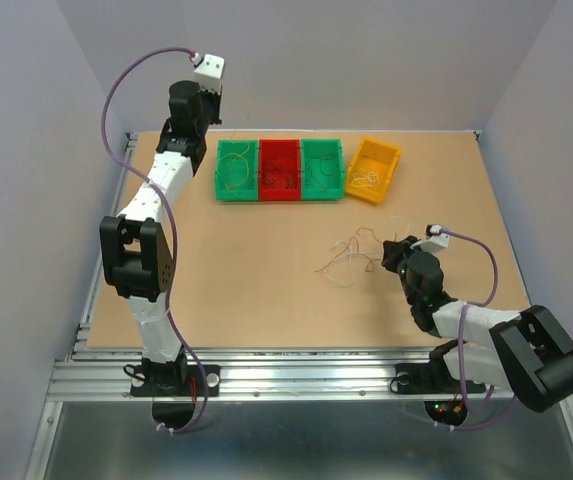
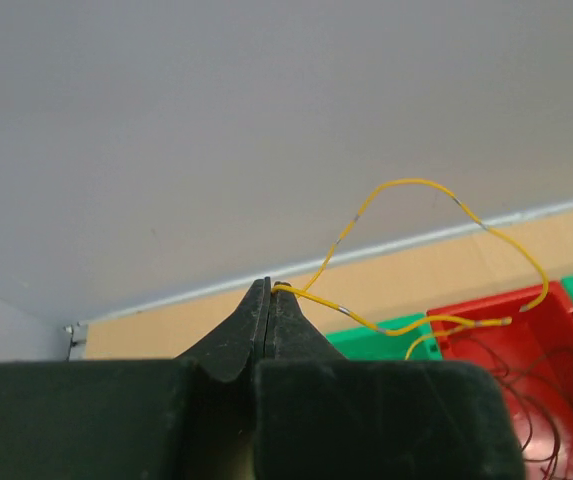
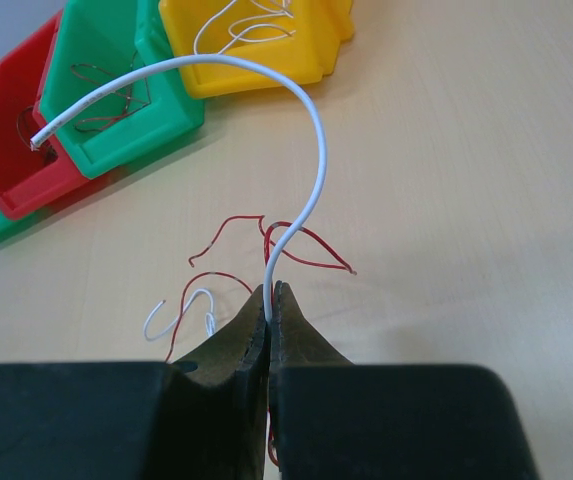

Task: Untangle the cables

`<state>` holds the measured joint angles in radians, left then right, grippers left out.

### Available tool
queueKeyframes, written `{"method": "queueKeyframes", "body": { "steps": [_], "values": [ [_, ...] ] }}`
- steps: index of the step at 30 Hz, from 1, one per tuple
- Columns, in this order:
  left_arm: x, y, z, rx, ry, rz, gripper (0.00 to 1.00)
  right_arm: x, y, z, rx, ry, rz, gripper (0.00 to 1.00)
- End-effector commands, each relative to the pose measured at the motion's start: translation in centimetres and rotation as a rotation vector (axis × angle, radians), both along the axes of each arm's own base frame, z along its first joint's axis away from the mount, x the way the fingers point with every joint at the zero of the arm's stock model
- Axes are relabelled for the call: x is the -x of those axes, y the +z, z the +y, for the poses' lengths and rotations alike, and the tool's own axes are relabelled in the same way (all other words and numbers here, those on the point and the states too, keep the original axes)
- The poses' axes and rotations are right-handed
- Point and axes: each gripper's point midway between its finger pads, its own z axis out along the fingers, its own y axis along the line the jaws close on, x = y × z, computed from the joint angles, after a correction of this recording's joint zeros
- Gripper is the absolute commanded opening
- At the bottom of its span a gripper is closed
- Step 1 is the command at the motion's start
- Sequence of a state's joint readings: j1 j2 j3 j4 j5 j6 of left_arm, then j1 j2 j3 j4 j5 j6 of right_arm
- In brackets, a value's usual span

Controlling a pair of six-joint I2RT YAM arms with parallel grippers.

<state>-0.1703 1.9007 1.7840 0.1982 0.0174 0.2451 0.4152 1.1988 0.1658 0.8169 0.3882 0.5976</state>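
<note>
Clamping a yellow wire (image 2: 406,182) in the left gripper (image 2: 269,290) near the bins (image 1: 278,196) at the tabletop's (image 1: 266,300) far edge and a white wire (image 3: 311,130) in the right gripper (image 3: 271,295) beside the right-of-centre cables (image 1: 344,262), risking dragging hooked red strands (image 3: 296,240) along.

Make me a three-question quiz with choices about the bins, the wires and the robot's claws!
1. Among the four bins, where is the yellow bin?
A. left end
B. right end
C. middle

2. What colour is the wire the left gripper pinches?
A. yellow
B. blue
C. black

3. How is the right gripper?
A. wide open
B. out of view
C. shut on a white wire

Answers:
1 B: in the top view it ends the row on the right.
2 A: a yellow wire loops out from its closed tips.
3 C: the white wire rises from between its closed fingers.
</note>
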Motion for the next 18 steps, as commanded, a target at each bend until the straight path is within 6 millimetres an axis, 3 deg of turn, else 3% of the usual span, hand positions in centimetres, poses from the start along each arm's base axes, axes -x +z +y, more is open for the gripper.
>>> {"method": "queueKeyframes", "body": {
  "steps": [1,5,12,18],
  "values": [
    [1.9,0.2,0.5,-0.041,0.005,-0.090,0.00,0.1,1.0,-0.3,-0.005,-0.004,-0.047,0.00],
    [2.3,-2.3,1.8,-0.066,0.069,-0.084,0.00,0.1,1.1,-0.3,-0.006,-0.004,-0.048,0.01],
    [0.4,-1.3,3.3,-0.097,0.160,-0.105,0.00,-0.1,1.0,-0.1,-0.008,0.001,-0.043,0.00],
    [0.3,-2.5,3.8,-0.161,0.178,-0.071,0.00,0.0,1.1,-0.1,-0.004,0.005,-0.048,0.00]
  ]
}}
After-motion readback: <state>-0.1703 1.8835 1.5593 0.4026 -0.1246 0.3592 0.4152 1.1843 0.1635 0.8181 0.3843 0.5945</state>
